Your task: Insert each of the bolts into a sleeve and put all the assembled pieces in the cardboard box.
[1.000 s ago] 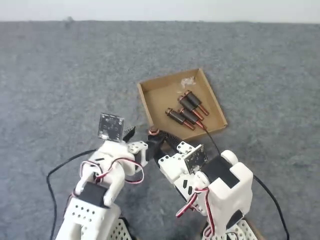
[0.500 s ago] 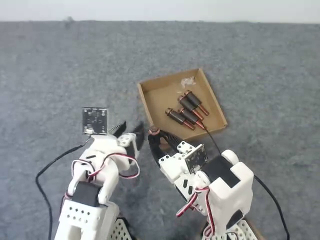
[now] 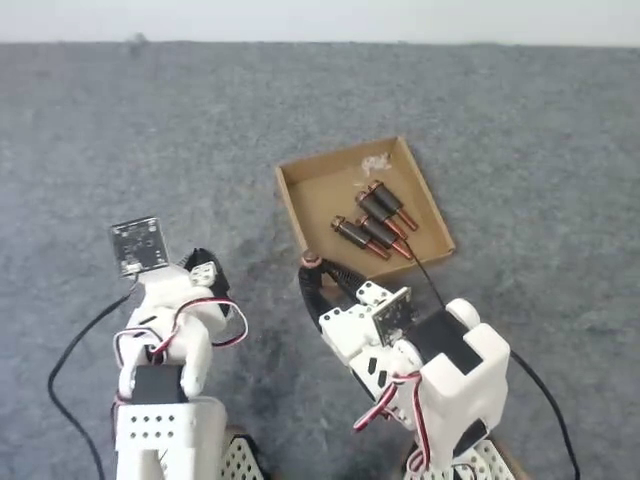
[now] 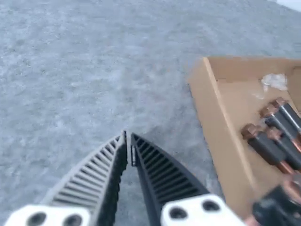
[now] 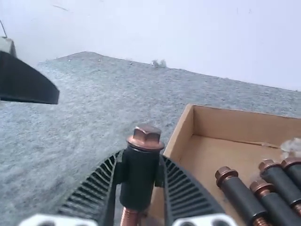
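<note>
On the left, folded low over its base: left arm (image 3: 165,320), with left gripper (image 4: 128,137) angled down at the table, ribbed black fingers (image 4: 101,174) meeting at the tips. On the right, bent forward: right arm (image 3: 430,365), with right gripper (image 5: 140,157) clamped around a sleeved bolt (image 5: 140,179), head past the fingertips.

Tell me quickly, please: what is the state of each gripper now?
Left gripper: closed, holding nothing.
Right gripper: closed on a bolt seated in a sleeve.
</note>
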Available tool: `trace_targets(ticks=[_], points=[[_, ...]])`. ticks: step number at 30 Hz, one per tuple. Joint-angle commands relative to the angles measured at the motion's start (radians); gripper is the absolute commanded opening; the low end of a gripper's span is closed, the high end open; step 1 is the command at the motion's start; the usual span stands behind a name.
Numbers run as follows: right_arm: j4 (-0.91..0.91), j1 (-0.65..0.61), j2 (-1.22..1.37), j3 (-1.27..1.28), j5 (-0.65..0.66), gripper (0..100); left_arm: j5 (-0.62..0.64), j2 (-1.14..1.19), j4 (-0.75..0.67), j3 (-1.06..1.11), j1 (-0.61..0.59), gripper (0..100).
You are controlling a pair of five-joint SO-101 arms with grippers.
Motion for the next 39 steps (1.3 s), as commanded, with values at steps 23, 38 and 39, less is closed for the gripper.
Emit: trace_targets(ticks=[23,38,39], points=[[0.260,0.185,-0.421,0.005,-0.068,0.6,-0.086,-0.133,0.023,0.039,0.068,1],[0.317,0.240,-0.456,-0.026,-0.068,0.6,-0.199,-0.331,0.150,0.122,0.064,1],[0.343,0.245,-0.456,-0.038,-0.068,0.6,-0.221,-0.331,0.172,0.122,0.064,1]])
